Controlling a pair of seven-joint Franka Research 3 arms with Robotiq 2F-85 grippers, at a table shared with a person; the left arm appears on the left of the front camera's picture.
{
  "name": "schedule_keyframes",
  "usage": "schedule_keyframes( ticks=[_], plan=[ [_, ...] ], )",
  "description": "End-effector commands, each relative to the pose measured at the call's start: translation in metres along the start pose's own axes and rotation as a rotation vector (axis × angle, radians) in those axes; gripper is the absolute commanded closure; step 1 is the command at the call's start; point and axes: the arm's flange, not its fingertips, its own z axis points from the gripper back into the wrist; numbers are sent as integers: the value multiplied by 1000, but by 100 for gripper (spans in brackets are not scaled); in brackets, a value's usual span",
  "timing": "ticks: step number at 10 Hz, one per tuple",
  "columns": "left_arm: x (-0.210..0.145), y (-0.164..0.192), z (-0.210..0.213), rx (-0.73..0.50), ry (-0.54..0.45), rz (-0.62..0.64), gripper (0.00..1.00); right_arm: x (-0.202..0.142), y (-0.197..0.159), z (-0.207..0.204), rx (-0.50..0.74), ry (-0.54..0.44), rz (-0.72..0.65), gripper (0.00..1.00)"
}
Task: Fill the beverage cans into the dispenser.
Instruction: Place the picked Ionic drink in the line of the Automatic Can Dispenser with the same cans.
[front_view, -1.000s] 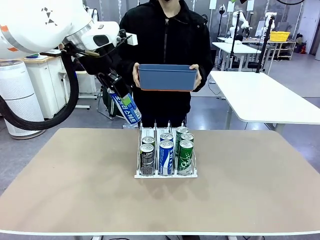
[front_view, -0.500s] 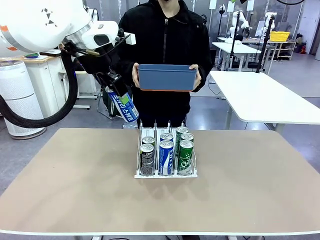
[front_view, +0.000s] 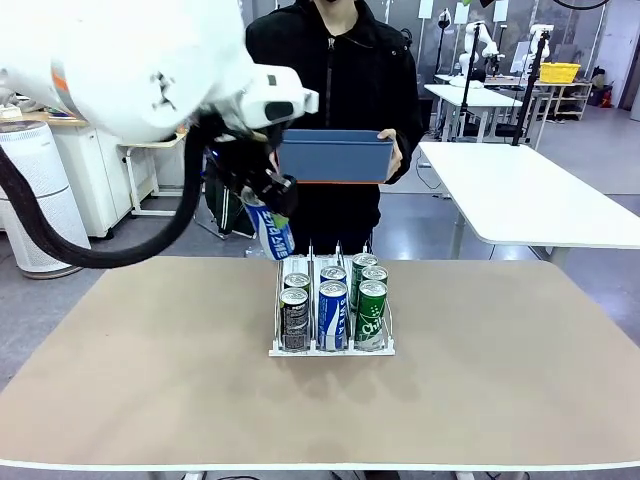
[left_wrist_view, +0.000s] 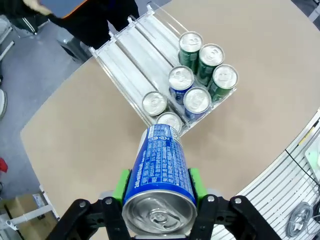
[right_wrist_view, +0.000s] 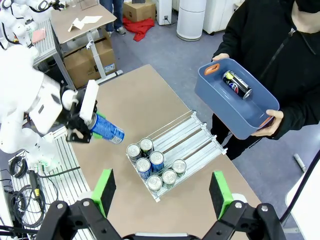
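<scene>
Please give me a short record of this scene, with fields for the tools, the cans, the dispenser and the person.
left tool: shut on blue can, tilted, in the air
right tool: open, empty
dispenser: three green cans, two blue cans, two dark cans
blue bin: in person's hands, one dark can inside

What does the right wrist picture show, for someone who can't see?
The robot's left hand holds a blue can near the clear dispenser of seven cans. A person holds a blue bin with one dark can.
</scene>
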Motion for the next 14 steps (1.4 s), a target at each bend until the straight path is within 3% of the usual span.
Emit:
schedule_keyframes(
  ticks=[1, 5, 7, 8, 14],
  plan=[
    [-3, -18, -19, 42, -61, -24, 43, -2, 0, 0, 1, 2, 0, 0],
    [-9, -58, -42, -27, -73, -74, 43, -2, 0, 0, 1, 2, 0, 0],
    [-5, -53, -32, -79, -121, -85, 43, -2, 0, 0, 1, 2, 0, 0],
    [-7, -62, -43, -19, -48, -97, 43, -2, 0, 0, 1, 2, 0, 0],
    [-9, -69, -58, -35, -30, -116, 43, -2, 0, 0, 1, 2, 0, 0]
  ],
)
